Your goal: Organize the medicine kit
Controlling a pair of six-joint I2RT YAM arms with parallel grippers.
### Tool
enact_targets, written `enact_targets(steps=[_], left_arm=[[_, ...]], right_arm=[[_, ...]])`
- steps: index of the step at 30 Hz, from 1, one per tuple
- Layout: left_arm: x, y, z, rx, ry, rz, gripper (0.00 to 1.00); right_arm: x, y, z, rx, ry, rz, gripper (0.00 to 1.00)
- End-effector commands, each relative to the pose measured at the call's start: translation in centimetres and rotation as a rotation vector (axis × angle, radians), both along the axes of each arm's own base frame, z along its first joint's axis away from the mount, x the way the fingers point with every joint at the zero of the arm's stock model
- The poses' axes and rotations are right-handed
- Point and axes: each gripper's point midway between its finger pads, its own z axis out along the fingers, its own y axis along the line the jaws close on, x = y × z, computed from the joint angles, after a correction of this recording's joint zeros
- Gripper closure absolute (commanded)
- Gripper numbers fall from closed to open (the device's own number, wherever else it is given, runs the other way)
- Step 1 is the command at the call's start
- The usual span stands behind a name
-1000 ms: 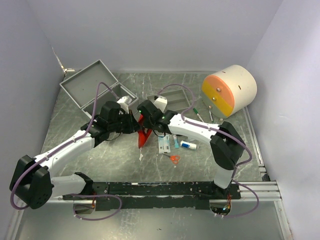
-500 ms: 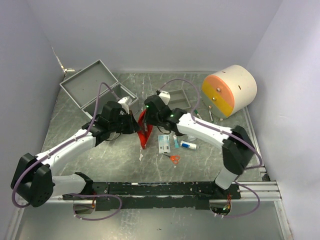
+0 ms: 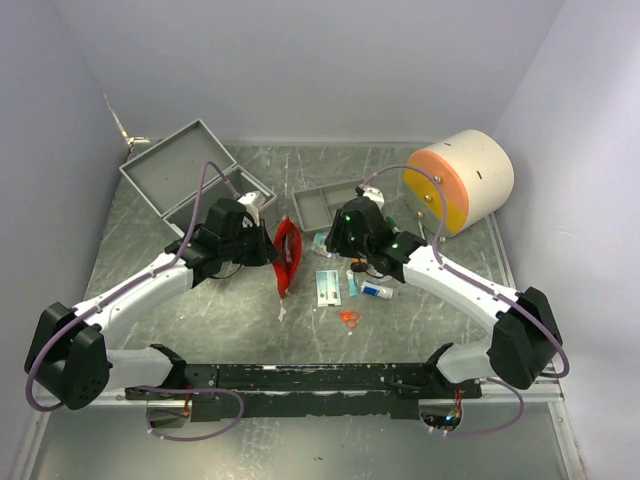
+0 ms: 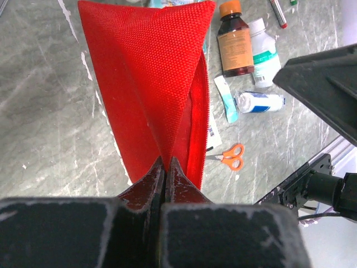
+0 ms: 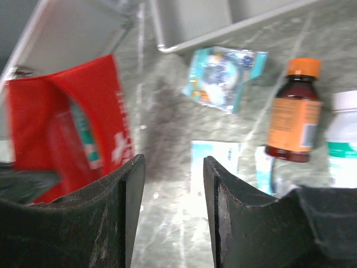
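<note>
Now the right fingers [image 5: 111,206] are no longer on the small red fabric pouch with the white cross [image 3: 288,255]. A second ago they were at its mouth; they have let go, spread apart and swung right. They hover empty above the marbled grey worktop [image 3: 230,310], near the brown bottle with the orange cap [image 5: 292,111] and the white bottle [image 5: 345,139].

The left fingers [image 4: 148,184] stay pressed together on the left side of the pouch, holding it up with its zip gaping.

The silvery-grey metal medicine kit [image 3: 170,165] sits open at the back left of the worktop, behind the left arm and well apart from the right fingers. The shallow grey divided tray [image 3: 330,200] lies just behind the loose items.

By my reading, the pouch now rests with one arm alone, which frees the right arm to fetch another loose item.
</note>
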Motion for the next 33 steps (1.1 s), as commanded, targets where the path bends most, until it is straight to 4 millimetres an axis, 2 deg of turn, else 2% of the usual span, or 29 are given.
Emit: enact_targets(steps=[1, 7, 11, 18, 26, 28, 31, 33], left_arm=[[0.3, 0.3, 2.2, 0.020, -0.061, -0.011, 0.93], [-1.1, 0.2, 2.9, 0.014, -0.091, -0.100, 0.93], [-1.6, 0.2, 3.0, 0.012, -0.102, -0.125, 0.93], [-1.6, 0.1, 3.0, 0.013, -0.103, -0.136, 0.93], [-1.4, 0.2, 2.9, 0.020, -0.108, -0.126, 0.93], [-1.4, 0.2, 2.8, 0.017, -0.102, -0.126, 0.93], [-1.3, 0.2, 2.6, 0.022, -0.096, -0.117, 0.93], [-1.2, 0.4, 2.6, 0.031, -0.094, -0.104, 0.93]], right_arm=[[1.4, -1.3, -1.4, -0.033, -0.047, 0.054, 0.54], [4.4, -2.0, -5.9, -0.173, -0.004, 0.057, 0.54], [6.4, -2.1, -7.3, -0.231, 0.020, 0.000, 0.53], [7.7, -3.4, -10.4, -0.304, 0.088, -0.109, 0.58], [7.6, -3.3, -12.8, -0.316, 0.143, -0.087, 0.76], [7.4, -3.0, -13.1, -0.308, 0.150, -0.066, 0.82], [7.0, -2.7, -12.9, -0.304, 0.158, -0.038, 1.00], [6.6, -2.9, -12.4, -0.313, 0.166, -0.020, 1.00]])
